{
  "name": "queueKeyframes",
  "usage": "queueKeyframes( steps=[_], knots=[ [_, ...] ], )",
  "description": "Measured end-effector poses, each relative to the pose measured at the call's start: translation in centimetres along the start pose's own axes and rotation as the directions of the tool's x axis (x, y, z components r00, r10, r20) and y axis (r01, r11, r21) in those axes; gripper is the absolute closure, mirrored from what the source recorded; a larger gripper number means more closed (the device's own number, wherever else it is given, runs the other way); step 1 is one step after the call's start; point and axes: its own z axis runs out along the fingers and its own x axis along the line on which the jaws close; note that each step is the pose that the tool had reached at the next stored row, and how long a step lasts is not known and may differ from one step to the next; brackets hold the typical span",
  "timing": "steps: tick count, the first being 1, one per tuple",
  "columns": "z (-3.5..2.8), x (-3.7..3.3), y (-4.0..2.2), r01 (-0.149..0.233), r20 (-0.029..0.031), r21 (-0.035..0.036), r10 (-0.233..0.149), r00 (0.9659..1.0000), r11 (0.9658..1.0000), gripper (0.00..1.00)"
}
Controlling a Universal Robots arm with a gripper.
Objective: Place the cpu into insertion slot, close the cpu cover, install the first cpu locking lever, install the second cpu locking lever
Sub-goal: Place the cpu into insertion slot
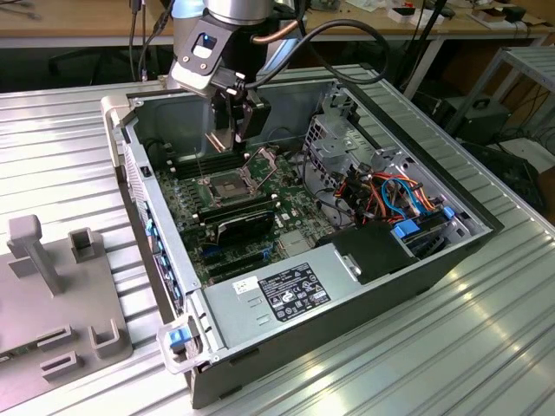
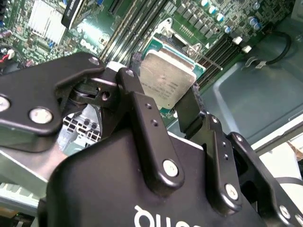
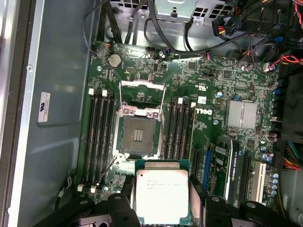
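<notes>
First wrist view: cpu [image 3: 161, 188] clamped btwn pincer [image 3: 161, 196] jaws.

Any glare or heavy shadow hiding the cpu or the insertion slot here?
First wrist view: even light, mild sheen on the cpu, the insertion slot dark yet visible. Second wrist view: cpu top bright, not washed out. Exterior view: computer case interior shaded, slot dim but visible.

Ribbed table [image 1: 486, 347] (computer case [image 1: 347, 328], grey fixture [image 1: 52, 338])
</notes>
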Motion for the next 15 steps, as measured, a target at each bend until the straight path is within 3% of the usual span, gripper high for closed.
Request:
queueKeyframes(
  steps=[4,6,9,12,15],
  knots=[
    [0.0,0.0,0.0,-0.004,0.0002,0.0001,0.004,1.0,1.0,0.45],
    [0.08,0.0,0.02,-0.058,0.0024,0.0014,0.058,0.9983,0.9983,0.45],
    [0.22,0.02,0.07,-0.109,0.0048,0.0025,0.109,0.994,0.994,0.45],
    [0.35,0.09,0.36,-0.13,0.0058,0.0029,0.13,0.9915,0.9915,0.45],
    [0.37,0.11,0.4,-0.133,0.006,0.0031,0.133,0.9911,0.9912,0.45]
  ],
)
